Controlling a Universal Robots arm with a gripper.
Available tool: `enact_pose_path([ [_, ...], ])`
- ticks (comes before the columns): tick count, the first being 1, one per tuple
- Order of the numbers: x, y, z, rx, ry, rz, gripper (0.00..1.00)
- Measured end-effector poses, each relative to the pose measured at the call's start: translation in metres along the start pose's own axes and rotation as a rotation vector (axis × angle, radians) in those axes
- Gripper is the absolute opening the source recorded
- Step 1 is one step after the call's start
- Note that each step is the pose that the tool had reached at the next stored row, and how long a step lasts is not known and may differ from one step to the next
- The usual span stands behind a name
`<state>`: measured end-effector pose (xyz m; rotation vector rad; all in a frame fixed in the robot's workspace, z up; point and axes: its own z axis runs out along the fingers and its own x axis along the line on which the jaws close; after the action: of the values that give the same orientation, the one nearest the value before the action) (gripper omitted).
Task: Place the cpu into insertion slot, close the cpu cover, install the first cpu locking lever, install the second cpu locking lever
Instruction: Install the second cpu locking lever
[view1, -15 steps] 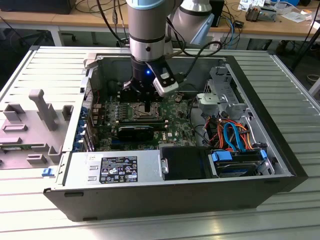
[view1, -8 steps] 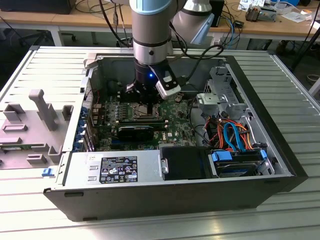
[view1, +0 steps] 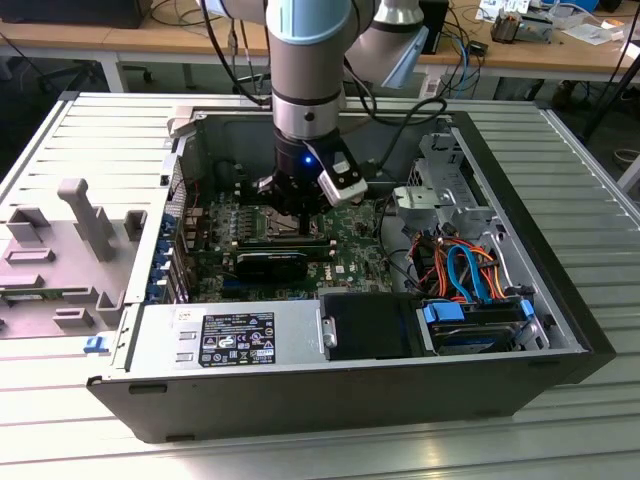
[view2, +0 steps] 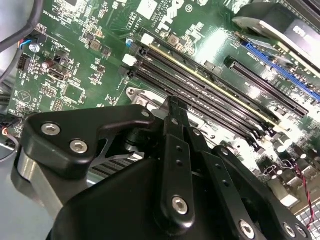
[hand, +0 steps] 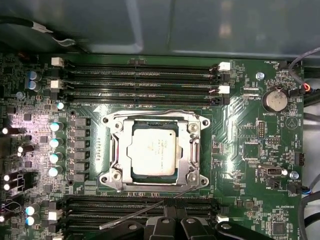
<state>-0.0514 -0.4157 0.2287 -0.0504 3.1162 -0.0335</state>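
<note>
Ribbed grey metal decking lay under the open computer case, with workbenches behind it, and your arm reached straight down into the case over the motherboard. In the first wrist view the cpu sat flat in its socket at the middle of the board, between the two banks of memory slots, and the cpu cover lay down around it, its window framing the silver top. One locking lever ran along the cover's edge toward the upper slot bank; the other lever stood out at a slant from the socket's opposite edge, apparently not latched, so you were likely on the lever steps. To do that well, I judge you needed to push the lever down and tuck it sideways under its hook without dragging across the cover or the nearby memory slots. The gripper hovered just beside that loose lever, at the socket's edge. Its fingers looked pressed together in the second wrist view, holding nothing that I could see.
</note>
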Motion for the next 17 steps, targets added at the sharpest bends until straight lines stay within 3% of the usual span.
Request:
enact_pose_path([
  [17, -0.0001, -0.0033, 0.0057, -0.0014, -0.0013, -0.057, 0.11],
])
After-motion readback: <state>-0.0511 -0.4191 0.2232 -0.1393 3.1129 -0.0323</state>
